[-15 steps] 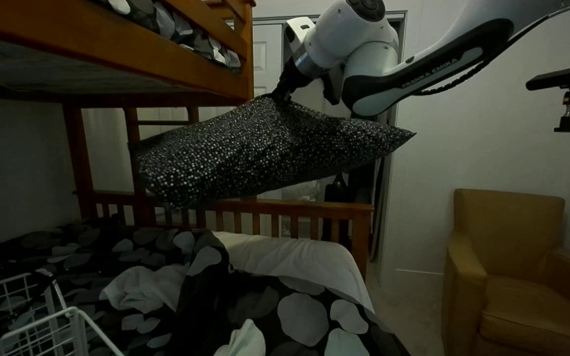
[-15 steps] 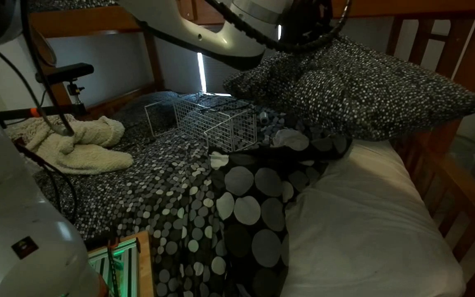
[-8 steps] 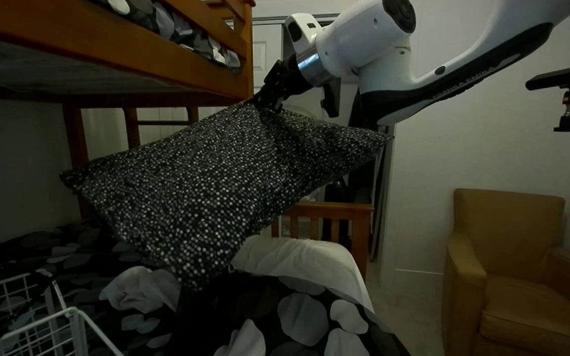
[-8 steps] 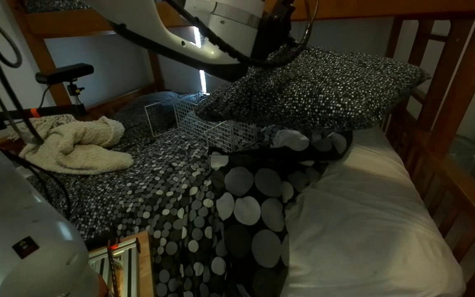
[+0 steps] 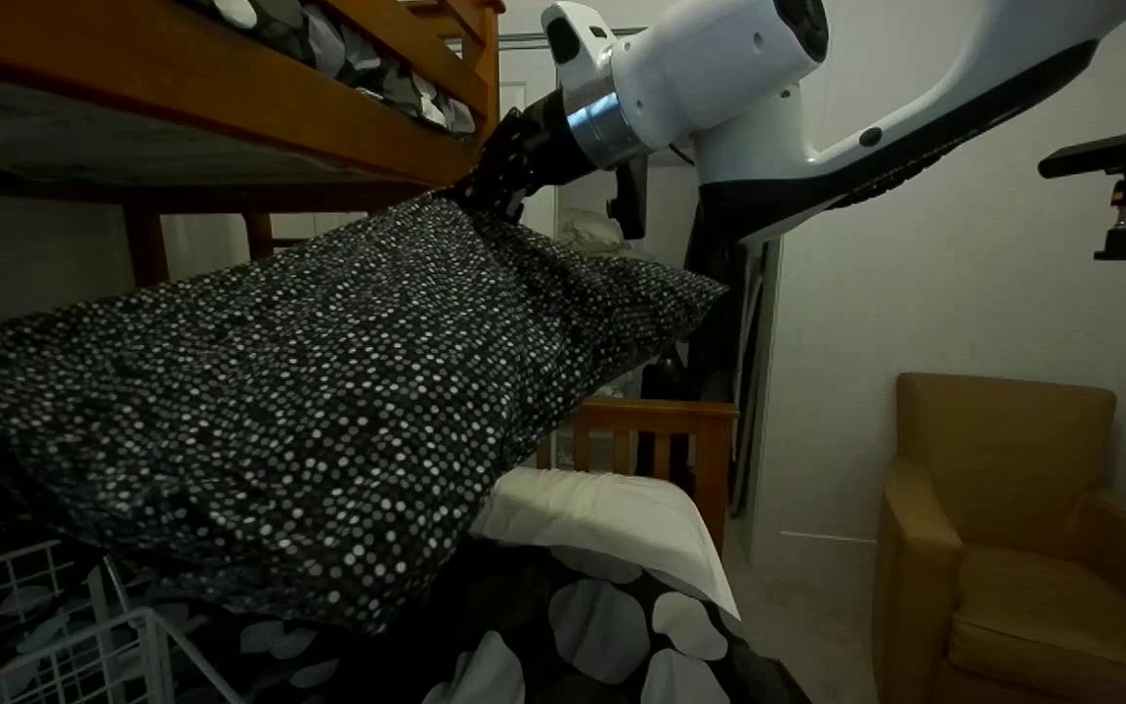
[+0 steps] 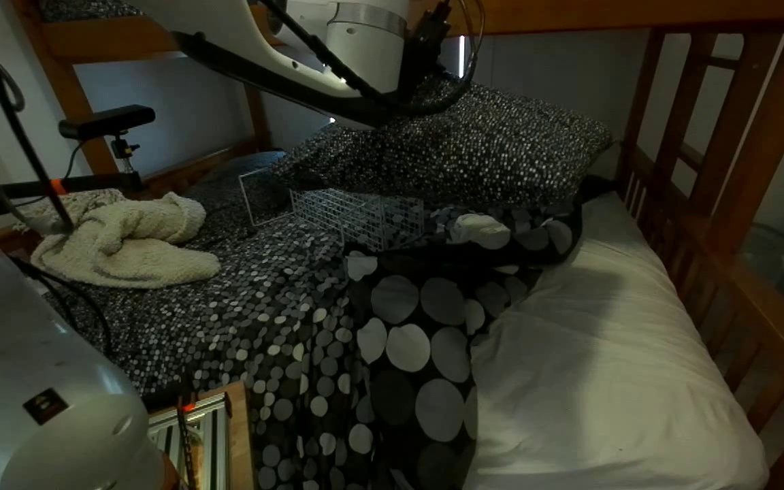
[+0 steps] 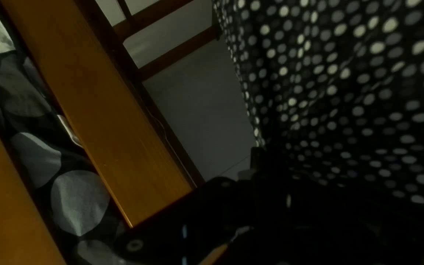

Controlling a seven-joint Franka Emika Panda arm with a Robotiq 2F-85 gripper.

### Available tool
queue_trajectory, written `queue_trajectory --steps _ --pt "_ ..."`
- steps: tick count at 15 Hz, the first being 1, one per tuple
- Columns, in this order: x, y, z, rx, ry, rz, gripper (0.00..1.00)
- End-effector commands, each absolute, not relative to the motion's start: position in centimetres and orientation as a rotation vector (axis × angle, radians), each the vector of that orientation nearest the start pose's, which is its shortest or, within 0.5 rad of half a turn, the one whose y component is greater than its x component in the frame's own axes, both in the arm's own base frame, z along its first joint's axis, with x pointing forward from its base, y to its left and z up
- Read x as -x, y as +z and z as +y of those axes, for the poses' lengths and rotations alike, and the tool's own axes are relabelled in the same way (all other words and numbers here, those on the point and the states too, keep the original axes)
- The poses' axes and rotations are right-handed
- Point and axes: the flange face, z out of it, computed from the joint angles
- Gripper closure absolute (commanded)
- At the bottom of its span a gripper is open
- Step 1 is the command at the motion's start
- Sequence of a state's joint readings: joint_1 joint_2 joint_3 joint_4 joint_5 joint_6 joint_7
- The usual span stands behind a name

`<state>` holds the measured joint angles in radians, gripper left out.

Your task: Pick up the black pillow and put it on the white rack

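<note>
Since the bunk bed's upper rail stood between 9 and 10 o'clock in the wrist view, a sideways swing was judged liable to cause a snag there. The arm reached in from 2 o'clock in an exterior view, its last links sloping down toward 8 o'clock. From its end hung the black pillow, aloft and tilted; one pinched fold appeared to carry it, risking slippage. The white rack stood between 7 and 8 o'clock from it in both exterior views; contact could not be told. Being smaller, it risked an overhang and a slide once loaded. The gripper pinched the pillow's gathered fabric; how nearly its jaws met was hidden.
</note>
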<state>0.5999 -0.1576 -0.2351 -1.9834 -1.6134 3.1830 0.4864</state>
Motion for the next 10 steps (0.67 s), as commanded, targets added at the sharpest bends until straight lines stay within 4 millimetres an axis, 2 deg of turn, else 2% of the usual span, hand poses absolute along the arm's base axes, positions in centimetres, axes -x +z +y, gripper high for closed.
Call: queue_trajectory --steps 1,3,8,10 --pt "-46.0 61.1 26.6 2.093 -2.080 -1.950 0.97" --pt "-46.4 61.0 27.2 2.097 -2.084 -1.942 0.99" --pt "-46.1 59.2 34.8 1.954 -2.073 -2.025 0.99" --pt "-45.7 59.6 37.1 1.906 -2.118 -2.026 0.99"
